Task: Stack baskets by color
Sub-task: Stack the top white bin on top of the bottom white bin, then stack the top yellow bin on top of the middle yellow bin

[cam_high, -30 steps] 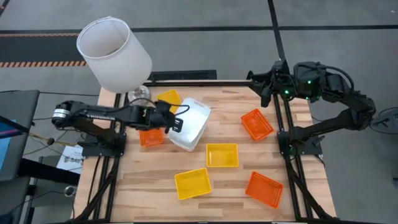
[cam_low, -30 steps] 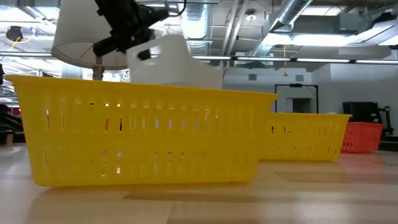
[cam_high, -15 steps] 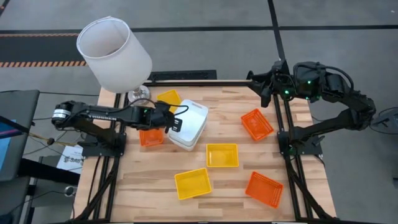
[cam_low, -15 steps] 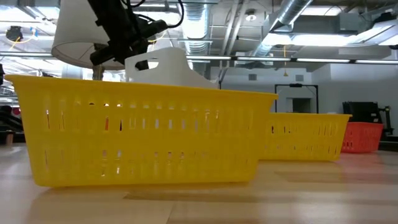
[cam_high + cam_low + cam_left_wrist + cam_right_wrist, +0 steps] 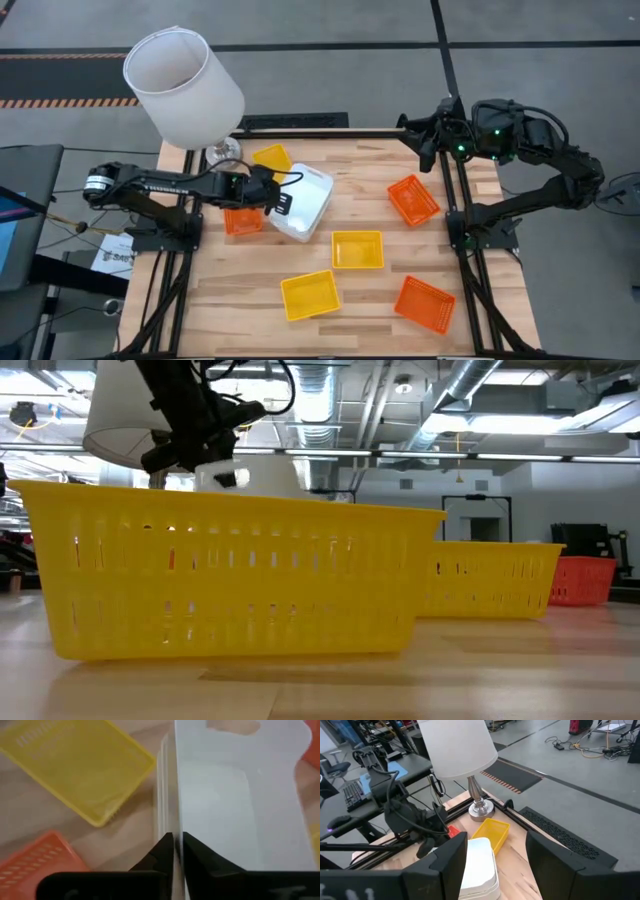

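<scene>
Three colours of basket are on the worktop. The white basket [image 5: 300, 203] in hand sits at the left rear, nested into the other white ones [image 5: 162, 795], just beside a yellow basket [image 5: 272, 157] and an orange basket [image 5: 243, 220].

Left jaws: nearly closed, pinching the thin near wall of the white basket, as my left wrist view shows. Right jaws: about half open and empty, parked off the worktop's far right corner.

Step in hand, in my judgement: seating and releasing the white basket. To do it well I would check that all four corners are down inside the one below, then open only a little. I would lift straight up along the wall, so the fingers do not drag the light plastic or tip the pile toward the yellow basket.

Against the frame a second ago, the white basket has come down and levelled. It was tilted and stood higher; in the low view it now barely clears the rim of the near yellow basket [image 5: 230, 575]. The other loose baskets are unmoved.
</scene>
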Available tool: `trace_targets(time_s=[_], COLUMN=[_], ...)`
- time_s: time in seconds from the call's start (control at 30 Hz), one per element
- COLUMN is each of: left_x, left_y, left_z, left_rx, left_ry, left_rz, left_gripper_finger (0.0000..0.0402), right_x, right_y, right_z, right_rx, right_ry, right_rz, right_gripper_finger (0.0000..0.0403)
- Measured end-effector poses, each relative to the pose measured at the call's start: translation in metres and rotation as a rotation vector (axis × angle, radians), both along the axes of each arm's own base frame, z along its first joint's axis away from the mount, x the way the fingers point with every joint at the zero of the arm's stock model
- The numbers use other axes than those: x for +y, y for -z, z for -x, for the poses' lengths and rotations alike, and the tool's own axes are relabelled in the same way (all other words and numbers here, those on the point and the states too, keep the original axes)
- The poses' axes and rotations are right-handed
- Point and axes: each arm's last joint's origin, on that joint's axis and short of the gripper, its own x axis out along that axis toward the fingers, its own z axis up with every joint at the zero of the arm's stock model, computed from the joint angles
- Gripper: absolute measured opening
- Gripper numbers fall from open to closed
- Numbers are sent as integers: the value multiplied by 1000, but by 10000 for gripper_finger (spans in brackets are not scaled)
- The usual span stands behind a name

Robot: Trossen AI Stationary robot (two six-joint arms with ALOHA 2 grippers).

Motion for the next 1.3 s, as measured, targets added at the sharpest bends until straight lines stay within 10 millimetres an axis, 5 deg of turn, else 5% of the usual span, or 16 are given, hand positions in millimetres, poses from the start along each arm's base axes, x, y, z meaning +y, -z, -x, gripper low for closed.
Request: trace_targets(time_s=[0.2,0.33,0.5,0.87,1.3], left_x=[2,4,9,47,83], left_y=[-1,-25,-41,7,37], left_z=[2,3,17,33,36], left_rx=[1,-39,96,101,133], left_ry=[-5,14,-84,-377,-465], left_rz=[1,1,-108,5,24], left_gripper_finger=[113,167,188,190,190], right_x=[0,0,0,0,0], right_y=[0,0,1,2,3], right_z=[0,0,0,1,1], right_rx=[0,0,12,23,29], right_ry=[0,0,0,0,0], right_rz=[0,1,-1,-2,-3], right_gripper_finger=[226,226,226,226,226])
